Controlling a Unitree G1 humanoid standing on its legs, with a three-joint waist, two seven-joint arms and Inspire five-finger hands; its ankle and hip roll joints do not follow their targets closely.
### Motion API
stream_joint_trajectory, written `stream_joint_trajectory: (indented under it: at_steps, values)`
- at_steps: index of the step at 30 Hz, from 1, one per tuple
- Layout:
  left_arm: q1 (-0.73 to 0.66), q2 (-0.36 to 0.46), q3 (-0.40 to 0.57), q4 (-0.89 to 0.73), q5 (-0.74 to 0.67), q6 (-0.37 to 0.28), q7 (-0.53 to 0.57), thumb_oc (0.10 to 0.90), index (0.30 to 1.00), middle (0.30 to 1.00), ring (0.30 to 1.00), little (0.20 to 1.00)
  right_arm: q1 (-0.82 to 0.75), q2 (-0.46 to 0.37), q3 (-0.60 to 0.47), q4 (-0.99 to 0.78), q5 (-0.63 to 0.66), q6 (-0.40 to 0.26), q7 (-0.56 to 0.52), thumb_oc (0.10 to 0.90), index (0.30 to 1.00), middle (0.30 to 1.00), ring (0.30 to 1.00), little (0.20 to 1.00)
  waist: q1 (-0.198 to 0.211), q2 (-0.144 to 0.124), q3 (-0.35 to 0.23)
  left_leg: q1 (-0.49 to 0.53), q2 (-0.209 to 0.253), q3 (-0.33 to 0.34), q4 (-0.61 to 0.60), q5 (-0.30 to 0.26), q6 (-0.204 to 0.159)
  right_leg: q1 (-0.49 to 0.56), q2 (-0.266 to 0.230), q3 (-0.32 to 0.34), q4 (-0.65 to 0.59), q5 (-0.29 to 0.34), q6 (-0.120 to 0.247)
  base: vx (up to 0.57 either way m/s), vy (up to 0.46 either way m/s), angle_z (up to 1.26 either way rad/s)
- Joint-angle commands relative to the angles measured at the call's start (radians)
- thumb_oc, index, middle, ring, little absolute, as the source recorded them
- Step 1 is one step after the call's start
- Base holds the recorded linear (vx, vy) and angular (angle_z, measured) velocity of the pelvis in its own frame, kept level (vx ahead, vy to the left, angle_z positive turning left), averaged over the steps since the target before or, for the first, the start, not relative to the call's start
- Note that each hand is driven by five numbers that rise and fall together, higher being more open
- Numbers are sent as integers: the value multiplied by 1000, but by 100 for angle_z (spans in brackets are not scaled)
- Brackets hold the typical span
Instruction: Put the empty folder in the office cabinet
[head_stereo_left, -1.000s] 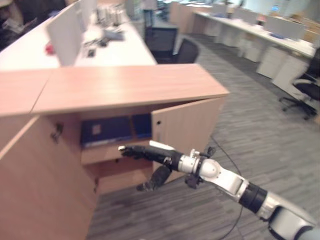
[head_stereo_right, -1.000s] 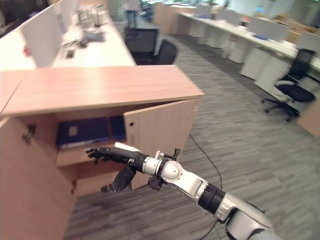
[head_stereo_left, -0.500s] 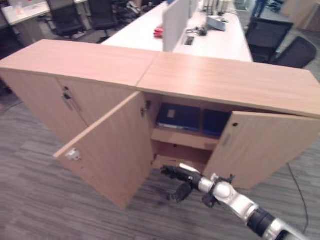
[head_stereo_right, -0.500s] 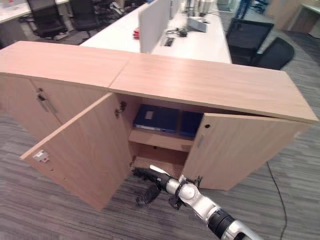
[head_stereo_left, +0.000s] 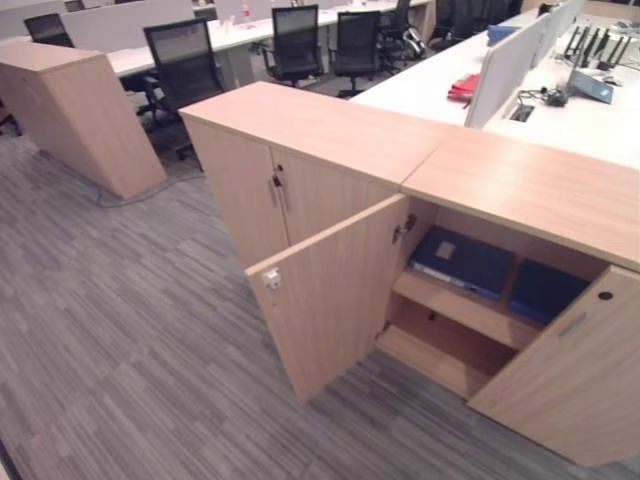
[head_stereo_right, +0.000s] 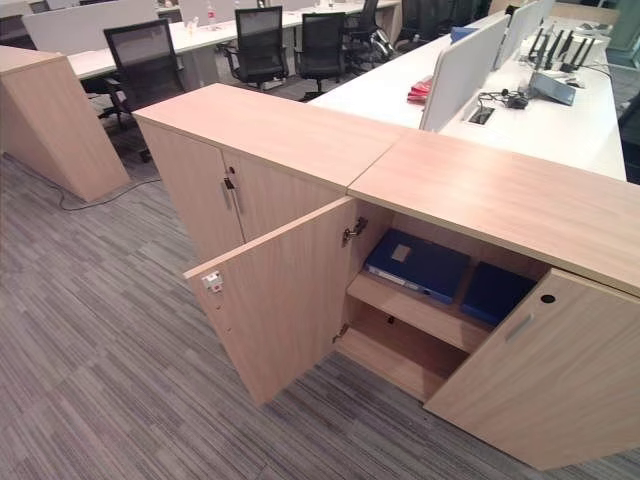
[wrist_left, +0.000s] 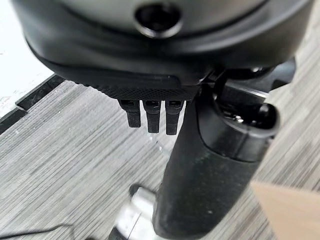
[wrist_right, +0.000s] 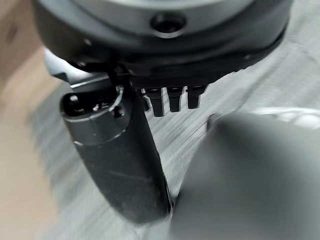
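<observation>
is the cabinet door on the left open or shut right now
Open. The left door is swung out from the cabinet, showing the shelf with two blue folders lying on it.

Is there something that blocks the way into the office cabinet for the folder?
Nothing visible blocks it. Both doors of the cabinet stand open. Two blue folders already lie on the upper shelf, and the lower shelf looks bare. Both hands hang over the floor, holding nothing.

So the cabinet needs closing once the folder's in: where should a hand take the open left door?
Probably at the left door's free outer edge, near the small white latch, coming from the floor side in front. It stands swung far out on hinges by the shelf, so pushing its outer face there should swing it shut.
</observation>
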Motion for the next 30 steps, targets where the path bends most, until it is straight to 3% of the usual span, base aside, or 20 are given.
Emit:
stream_joint_trajectory:
  at_steps: [1, 10, 13, 17, 30]
  values:
    - [-70, 70, -10, 14, 64, -25, 41, 800, 900, 900, 900, 900, -17, -25, 14, 17, 5, -8, -37, 800, 900, 900, 900, 900, 16, 3, -38, 27, 54, 23, -79, -60, -39, -34, -25, 37, -105, 116, 74, 9, 98, 0]
    - [-133, 267, 24, -102, 133, -44, 79, 800, 900, 900, 900, 900, 20, -32, 45, -31, -23, -23, -12, 800, 900, 900, 900, 900, -27, -4, -50, 32, 65, 81, -77, -60, -40, -78, -19, 111, -131, 141, 76, -9, 13, -17]
    - [-182, 358, 2, -221, 180, -56, 92, 800, 900, 900, 900, 900, 16, -33, 79, -41, -59, -23, -2, 800, 900, 900, 900, 900, -46, -7, -48, 41, 70, 103, -77, -62, -41, -93, -20, 136, -133, 146, 78, -24, -11, -29]
    - [-237, 414, -14, -277, 195, -59, 104, 800, 900, 900, 900, 900, 9, -30, 100, -46, -75, -23, 8, 800, 900, 900, 900, 900, -64, -15, -45, 48, 73, 122, -76, -65, -42, -104, -20, 159, -134, 149, 80, -16, -19, -18]
    - [-475, 432, -157, -456, 219, -52, 46, 800, 900, 900, 900, 900, 0, -42, 66, -37, -31, -24, 28, 800, 900, 900, 900, 900, -115, -30, -47, 89, 67, 179, -77, -84, -35, -120, -24, 218, -146, 166, 90, 1, -2, -17]
